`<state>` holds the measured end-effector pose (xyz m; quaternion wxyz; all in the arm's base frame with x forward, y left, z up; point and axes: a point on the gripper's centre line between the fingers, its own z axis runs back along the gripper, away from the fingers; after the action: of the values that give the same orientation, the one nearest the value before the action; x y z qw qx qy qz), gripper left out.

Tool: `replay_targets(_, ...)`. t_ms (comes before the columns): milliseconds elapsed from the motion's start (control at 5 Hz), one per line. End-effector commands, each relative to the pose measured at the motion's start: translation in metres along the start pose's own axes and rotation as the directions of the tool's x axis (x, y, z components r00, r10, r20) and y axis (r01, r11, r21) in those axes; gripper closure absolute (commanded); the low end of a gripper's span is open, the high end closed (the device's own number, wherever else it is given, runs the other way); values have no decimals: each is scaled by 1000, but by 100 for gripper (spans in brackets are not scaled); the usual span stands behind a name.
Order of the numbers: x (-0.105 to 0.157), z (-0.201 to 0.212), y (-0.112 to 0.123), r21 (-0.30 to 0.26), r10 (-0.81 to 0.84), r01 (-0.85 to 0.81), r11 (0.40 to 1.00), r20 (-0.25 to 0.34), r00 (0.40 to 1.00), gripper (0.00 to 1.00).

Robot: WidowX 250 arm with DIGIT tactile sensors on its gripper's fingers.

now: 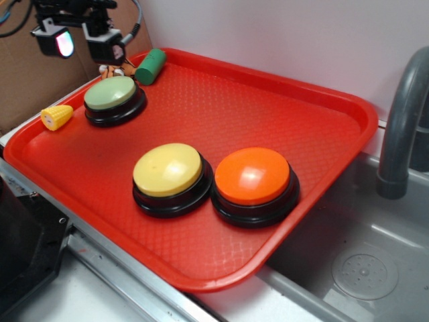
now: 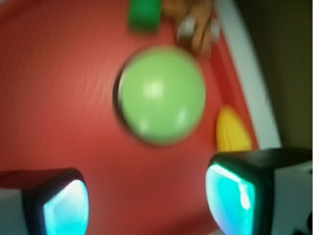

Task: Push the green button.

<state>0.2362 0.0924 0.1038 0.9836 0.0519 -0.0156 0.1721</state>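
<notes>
On a red plastic tray with a textured floor and a raised rim, set partly over a grey sink basin, sit three domed push buttons on black bases. The green button stands in the far-left part of the tray, near the back rim; the yellow button and the orange button sit touching side by side toward the front, well apart from the green one. A dark green cylinder lies tilted against the back rim just beside the green button, and a small toy corn cob rests at the left rim. A grey faucet pipe rises at the right edge, a pale wall stands behind, and brown cardboard fills the upper left. The gripper hangs above the back-left corner, clear of the green button, its two fingers spread apart with nothing between them. In the wrist view, blurred, the green button lies ahead of the gripper, between the lines of the two fingertips, with the corn cob to its right and the cylinder beyond. The tray floor between the green button and the front pair is open, as is the back-right part.
</notes>
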Motion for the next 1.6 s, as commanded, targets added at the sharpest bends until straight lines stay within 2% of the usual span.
replay_targets(0,24,-34,26,9,-76,75,997,64,995,0)
replay_targets(200,18,-50,38,-32,-52,52,998,0,999,0)
replay_targets(400,14,-29,33,-25,-45,45,999,-27,999,0)
replay_targets(600,0,16,34,-33,-17,18,999,45,999,0)
replay_targets(800,-19,56,43,-66,37,-30,997,97,995,0)
replay_targets(1000,-28,62,49,-74,74,-67,995,97,993,0)
replay_targets(1200,-28,63,48,-51,100,-97,994,69,993,0)
replay_targets(1400,-35,73,44,-33,93,-91,995,83,992,0)
